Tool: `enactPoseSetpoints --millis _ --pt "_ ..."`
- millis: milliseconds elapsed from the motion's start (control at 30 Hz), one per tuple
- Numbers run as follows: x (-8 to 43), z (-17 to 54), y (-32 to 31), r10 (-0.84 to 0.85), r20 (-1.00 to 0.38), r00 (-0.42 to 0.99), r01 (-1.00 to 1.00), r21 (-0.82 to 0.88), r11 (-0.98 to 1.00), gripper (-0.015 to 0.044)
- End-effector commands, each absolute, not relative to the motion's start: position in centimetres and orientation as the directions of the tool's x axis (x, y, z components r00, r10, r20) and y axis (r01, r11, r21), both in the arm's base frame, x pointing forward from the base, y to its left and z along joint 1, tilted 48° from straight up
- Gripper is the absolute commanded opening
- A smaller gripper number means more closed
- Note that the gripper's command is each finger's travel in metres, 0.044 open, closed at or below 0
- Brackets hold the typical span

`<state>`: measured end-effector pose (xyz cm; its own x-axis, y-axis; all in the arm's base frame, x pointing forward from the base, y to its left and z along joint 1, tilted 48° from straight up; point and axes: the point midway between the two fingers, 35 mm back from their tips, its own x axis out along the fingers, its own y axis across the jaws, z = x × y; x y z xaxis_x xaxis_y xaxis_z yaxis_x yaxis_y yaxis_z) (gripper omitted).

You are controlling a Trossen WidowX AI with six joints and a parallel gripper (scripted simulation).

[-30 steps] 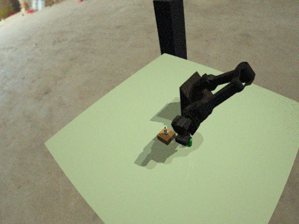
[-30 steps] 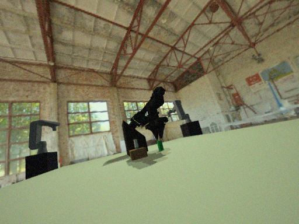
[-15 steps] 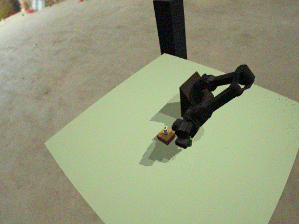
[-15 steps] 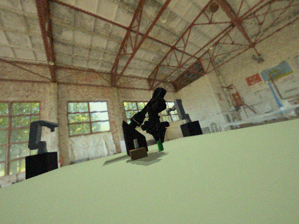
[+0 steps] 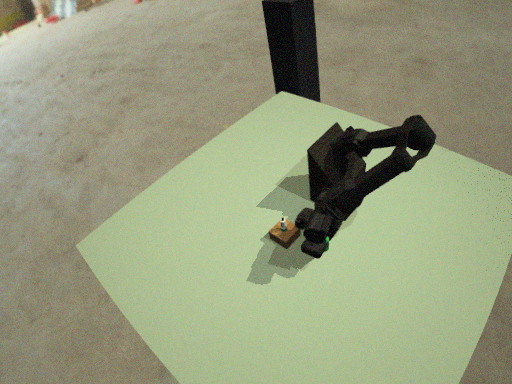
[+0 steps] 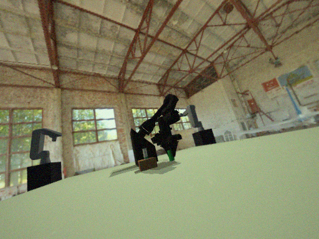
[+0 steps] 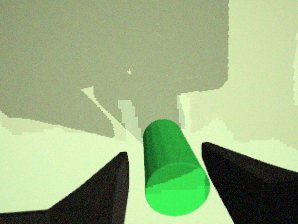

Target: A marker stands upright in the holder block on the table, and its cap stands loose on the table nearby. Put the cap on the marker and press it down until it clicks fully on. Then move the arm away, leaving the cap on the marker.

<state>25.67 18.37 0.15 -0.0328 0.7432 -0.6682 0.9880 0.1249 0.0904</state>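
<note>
The grey marker (image 5: 283, 223) stands upright in the brown holder block (image 5: 284, 233), also in the exterior view (image 6: 144, 153). The green cap (image 5: 327, 241) stands on the table just right of the block. My gripper (image 5: 319, 239) is lowered around the cap. In the wrist view the cap (image 7: 172, 165) sits between the two dark fingers (image 7: 165, 150), with a narrow strip of table showing on each side. The fingers are half closed and do not touch the cap. In the exterior view the cap (image 6: 170, 155) shows below the gripper (image 6: 169, 149).
The arm's black base box (image 5: 327, 160) stands behind the block. A tall dark post (image 5: 292, 47) rises at the table's far edge. Other robot arms on black boxes (image 6: 43, 162) stand in the hall background.
</note>
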Motion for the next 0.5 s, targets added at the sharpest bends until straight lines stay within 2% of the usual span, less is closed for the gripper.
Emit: enactPoseSetpoints --millis 0,33,333,433,467 --pt "25.59 -0.06 18.33 0.739 -0.673 -0.032 0.989 0.085 0.120 0.0161" --pt "25.59 -0.06 18.33 0.739 -0.673 -0.032 0.989 0.085 0.120 0.0135" --pt "25.58 -0.06 18.32 0.739 -0.673 -0.032 0.989 0.085 0.120 0.0075" --pt "25.64 0.16 18.06 0.739 -0.673 -0.031 0.989 0.085 0.120 0.0000" --pt "25.67 0.31 17.88 0.738 -0.674 -0.031 0.989 0.085 0.120 0.0000"
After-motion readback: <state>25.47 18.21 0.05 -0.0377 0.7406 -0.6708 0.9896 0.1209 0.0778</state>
